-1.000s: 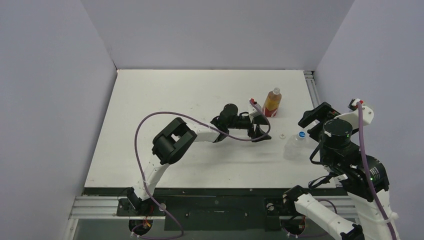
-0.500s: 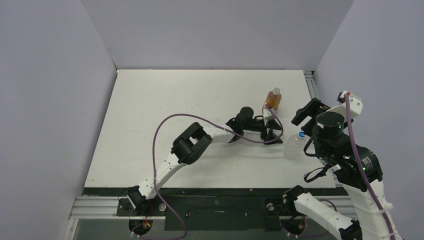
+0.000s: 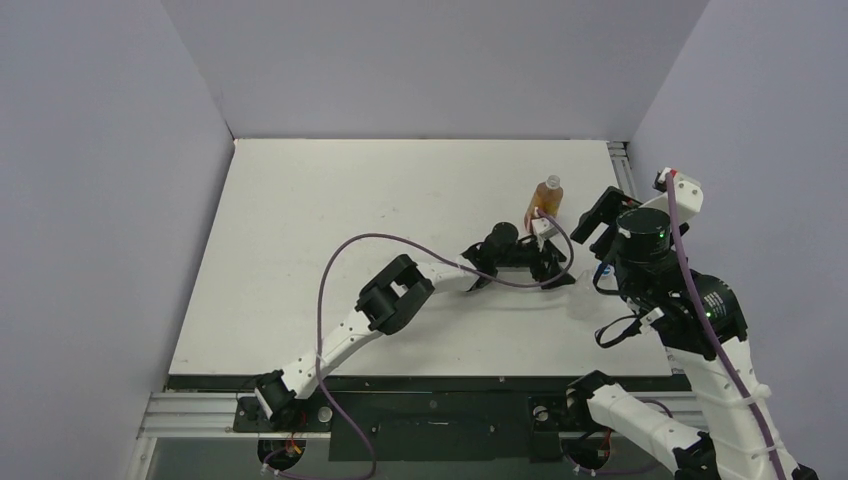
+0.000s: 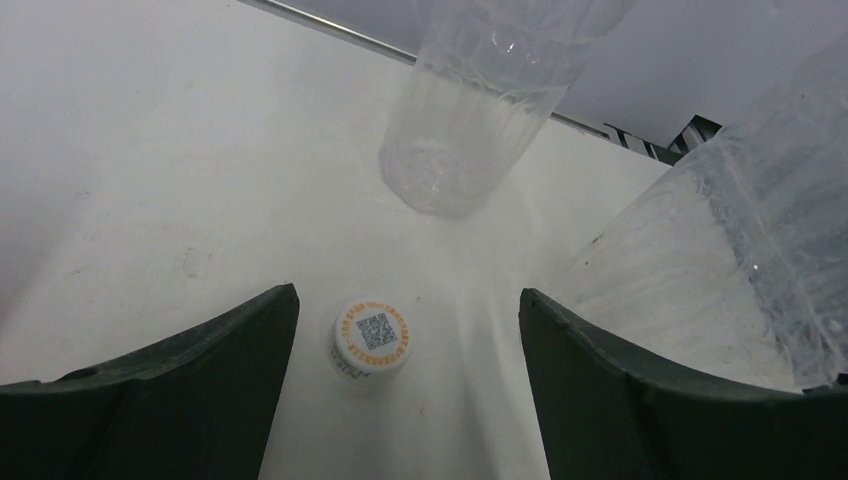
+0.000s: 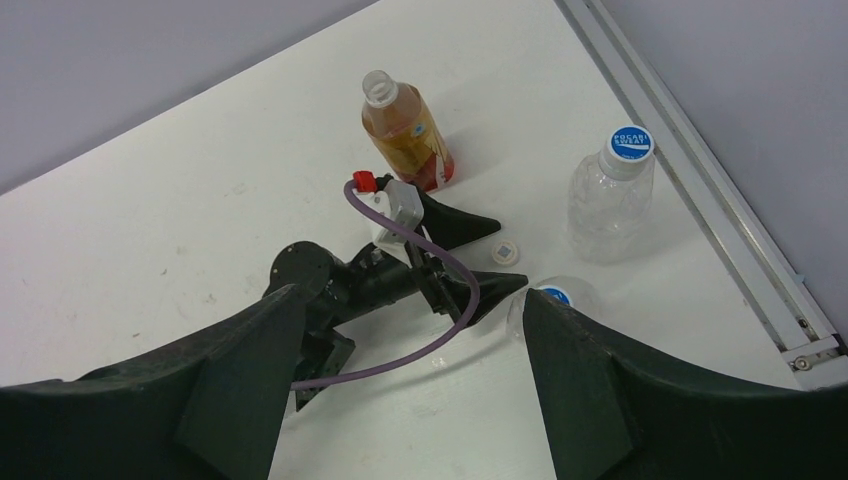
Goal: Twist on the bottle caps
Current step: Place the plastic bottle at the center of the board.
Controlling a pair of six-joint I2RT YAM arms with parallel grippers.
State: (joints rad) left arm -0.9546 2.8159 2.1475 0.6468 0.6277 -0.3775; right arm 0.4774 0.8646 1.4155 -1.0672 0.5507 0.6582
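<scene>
Between the spread fingers of the left gripper [image 4: 408, 298] lies the white cap [image 4: 372, 335], top up on the table [image 4: 150, 180] and closer to one finger than the other. To grasp it well, I judge the gripper should shift to centre the cap, sink until its tips nearly touch the table, then close gently so the cap stays level. A clear bottle [image 4: 470, 120] stands just ahead and a second bottle [image 4: 760, 220] is beside one finger, so avoid both. The amber bottle [image 5: 405, 135] stands near, uncapped. The right gripper [image 5: 408, 298] hangs above, spread and empty.
</scene>
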